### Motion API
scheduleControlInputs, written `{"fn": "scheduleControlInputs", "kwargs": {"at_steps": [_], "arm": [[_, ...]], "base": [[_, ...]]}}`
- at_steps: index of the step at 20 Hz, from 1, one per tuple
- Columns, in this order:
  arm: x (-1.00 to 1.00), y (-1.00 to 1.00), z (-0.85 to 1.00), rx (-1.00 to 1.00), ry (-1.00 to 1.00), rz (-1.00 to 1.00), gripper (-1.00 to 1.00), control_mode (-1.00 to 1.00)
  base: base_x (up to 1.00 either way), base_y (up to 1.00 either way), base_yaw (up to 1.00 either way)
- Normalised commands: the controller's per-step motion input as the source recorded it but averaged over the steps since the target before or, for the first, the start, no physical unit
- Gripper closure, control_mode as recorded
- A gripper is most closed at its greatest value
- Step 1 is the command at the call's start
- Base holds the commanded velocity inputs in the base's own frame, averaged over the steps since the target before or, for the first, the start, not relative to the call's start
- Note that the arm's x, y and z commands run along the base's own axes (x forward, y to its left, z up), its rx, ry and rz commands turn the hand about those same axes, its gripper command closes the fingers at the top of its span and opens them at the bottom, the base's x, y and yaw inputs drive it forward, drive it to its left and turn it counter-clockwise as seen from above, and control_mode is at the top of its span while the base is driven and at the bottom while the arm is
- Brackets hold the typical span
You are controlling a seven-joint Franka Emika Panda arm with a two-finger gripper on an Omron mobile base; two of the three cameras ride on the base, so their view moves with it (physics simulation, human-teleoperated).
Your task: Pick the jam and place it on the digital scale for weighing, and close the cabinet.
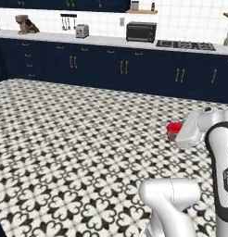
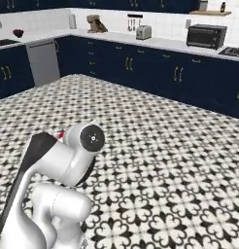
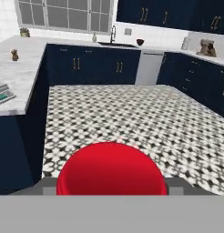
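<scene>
The jam [image 3: 111, 170] has its red lid filling the bottom middle of the hand view, between my two fingertips. In the left base view the jam [image 1: 173, 128] is a small red-lidded jar at the tip of my gripper [image 1: 174, 131], held above the patterned floor. My gripper [image 3: 111, 184] is shut on it. A sliver of the jam [image 2: 60, 135] peeks from behind my arm in the right base view. The digital scale [image 3: 2, 94], light grey with a teal display, lies on the marble counter [image 3: 22, 68] at the far left of the hand view. The cabinet is out of view.
Black-and-white patterned floor [image 1: 79, 139] spreads all around me. Low navy counter cabinets [image 1: 125, 69] line the far wall, with a toaster oven [image 1: 141, 31], toaster [image 1: 82, 31] and stove [image 1: 185, 45] on top. A steel dishwasher [image 3: 149, 68] stands beside the sink counter.
</scene>
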Motion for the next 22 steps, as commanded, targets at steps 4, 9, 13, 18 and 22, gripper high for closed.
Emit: {"fn": "scheduleControlInputs", "kwargs": {"at_steps": [4, 9, 13, 18, 22], "arm": [[0.0, 0.0, 0.0, 0.0, 0.0, 0.0, 1.0, 1.0], [0.0, 0.0, 0.0, 0.0, 0.0, 0.0, 1.0, 1.0], [0.0, 0.0, 0.0, 0.0, 0.0, 0.0, 1.0, 1.0], [0.0, 0.0, 0.0, 0.0, 0.0, 0.0, 1.0, 1.0], [0.0, 0.0, 0.0, 0.0, 0.0, 0.0, 1.0, 1.0]], "base": [[-0.81, -0.41, 0.84], [-0.43, 0.0, 0.73], [0.16, 0.21, 0.69], [0.56, 0.73, 0.39], [0.71, 0.6, 0.25]]}}
